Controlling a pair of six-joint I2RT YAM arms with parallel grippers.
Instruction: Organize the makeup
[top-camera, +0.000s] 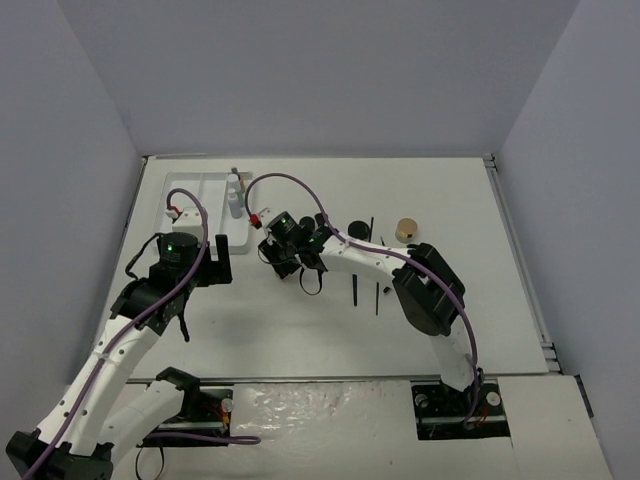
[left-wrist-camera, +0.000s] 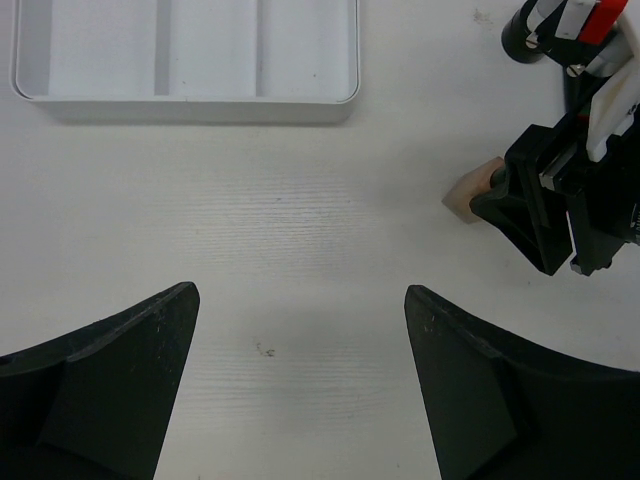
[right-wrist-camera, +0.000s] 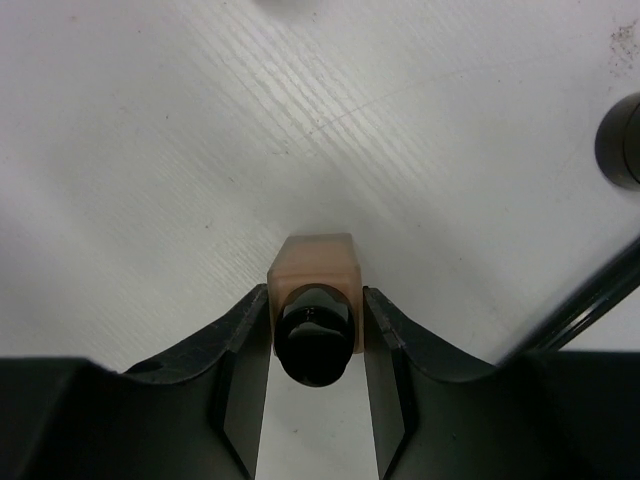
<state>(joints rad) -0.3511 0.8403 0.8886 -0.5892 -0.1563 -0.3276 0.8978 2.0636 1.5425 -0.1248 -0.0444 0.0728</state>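
My right gripper (right-wrist-camera: 314, 300) is shut on a small tan bottle (right-wrist-camera: 312, 262) with a black cap, low over the table. In the top view this gripper (top-camera: 272, 254) reaches far left, close to the white tray (top-camera: 190, 195). The left wrist view shows the tan bottle (left-wrist-camera: 472, 192) in its jaws. My left gripper (left-wrist-camera: 300, 295) is open and empty over bare table, just near of the tray (left-wrist-camera: 185, 92); it also shows in the top view (top-camera: 218, 262). Small bottles (top-camera: 235, 193) stand in the tray's right compartment.
A round black jar (top-camera: 357, 228), a tan compact (top-camera: 406, 229), a thin pencil (top-camera: 370, 235), a black brush (top-camera: 354, 286) and another pencil (top-camera: 377, 298) lie right of centre. A black jar (right-wrist-camera: 624, 140) sits by the right gripper. My two grippers are close together.
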